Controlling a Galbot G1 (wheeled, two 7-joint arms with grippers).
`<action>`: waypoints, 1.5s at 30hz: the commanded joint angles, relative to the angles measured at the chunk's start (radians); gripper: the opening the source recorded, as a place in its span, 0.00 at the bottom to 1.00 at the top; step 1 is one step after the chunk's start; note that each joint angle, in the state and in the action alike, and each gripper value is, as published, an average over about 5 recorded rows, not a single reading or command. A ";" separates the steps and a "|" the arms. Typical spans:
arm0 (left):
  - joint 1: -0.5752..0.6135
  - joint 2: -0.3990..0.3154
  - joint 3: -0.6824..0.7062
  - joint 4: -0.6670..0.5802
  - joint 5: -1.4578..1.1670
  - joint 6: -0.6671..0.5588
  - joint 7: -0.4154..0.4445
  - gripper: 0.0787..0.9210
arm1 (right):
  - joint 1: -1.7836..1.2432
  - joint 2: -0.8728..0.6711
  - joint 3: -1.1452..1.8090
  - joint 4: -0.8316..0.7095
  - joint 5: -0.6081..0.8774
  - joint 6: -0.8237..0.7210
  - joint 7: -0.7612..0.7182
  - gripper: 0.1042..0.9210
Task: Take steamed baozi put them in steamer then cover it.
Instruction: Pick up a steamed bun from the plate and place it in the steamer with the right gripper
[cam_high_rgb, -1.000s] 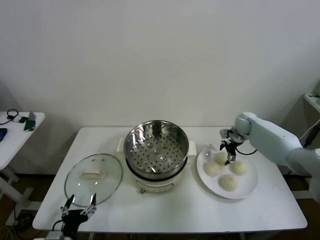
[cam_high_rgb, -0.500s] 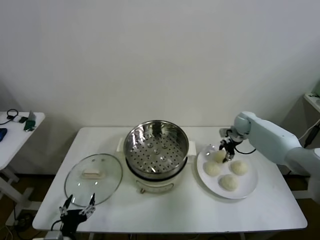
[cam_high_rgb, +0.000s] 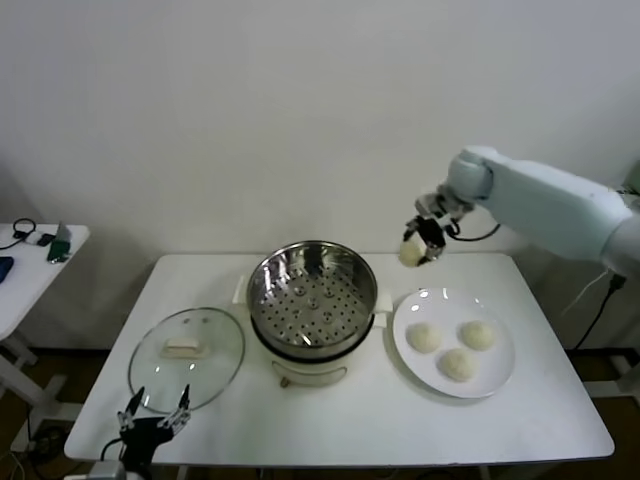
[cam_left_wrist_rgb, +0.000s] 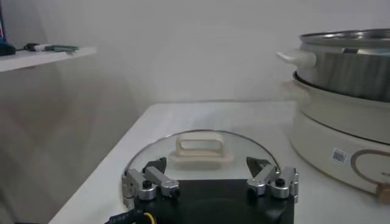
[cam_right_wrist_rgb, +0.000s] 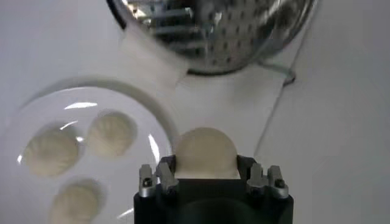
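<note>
One steamed baozi (cam_high_rgb: 411, 253) is held in the air, clamped between the closed-in fingers of the right gripper (cam_high_rgb: 420, 243). It hangs above the table, at about 2 o'clock from the steamer (cam_high_rgb: 312, 296) and clear of its rim. In the right wrist view the bun (cam_right_wrist_rgb: 206, 152) sits between the two finger sets, with the steamer basket and the plate both visible below it.

Three further baozi (cam_high_rgb: 458, 348) lie on the white plate (cam_high_rgb: 500, 378), which stands at 3 o'clock from the steamer, just beside its base. They lie close to one another in a loose triangle.

The steamer basket is empty: its perforated floor shows bare, no bun in it. It rests on the cream-white pot base at the centre of the table (cam_high_rgb: 380, 430).

The cover (cam_high_rgb: 187, 357), a glass lid with a cream bar handle, lies flat on the table at 8 o'clock from the steamer, apart from it.

The left gripper (cam_high_rgb: 156, 423) hovers low at the near table edge, at 6 o'clock from the cover, fingers spread and holding nothing; the left wrist view shows the lid handle (cam_left_wrist_rgb: 200, 149) just ahead of it.

Assessment: the first bun is in transit. None is yet placed; four placements and the covering remain.
</note>
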 joint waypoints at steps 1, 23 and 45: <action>0.001 0.000 0.000 -0.003 0.002 0.002 -0.002 0.88 | 0.231 0.083 -0.101 0.216 0.036 0.132 0.018 0.67; 0.010 -0.002 0.008 -0.005 0.013 -0.006 -0.008 0.88 | -0.158 0.263 -0.032 -0.036 -0.457 0.325 0.163 0.67; 0.005 -0.001 0.006 0.007 0.012 -0.015 -0.023 0.88 | -0.269 0.376 0.018 -0.276 -0.482 0.369 0.226 0.73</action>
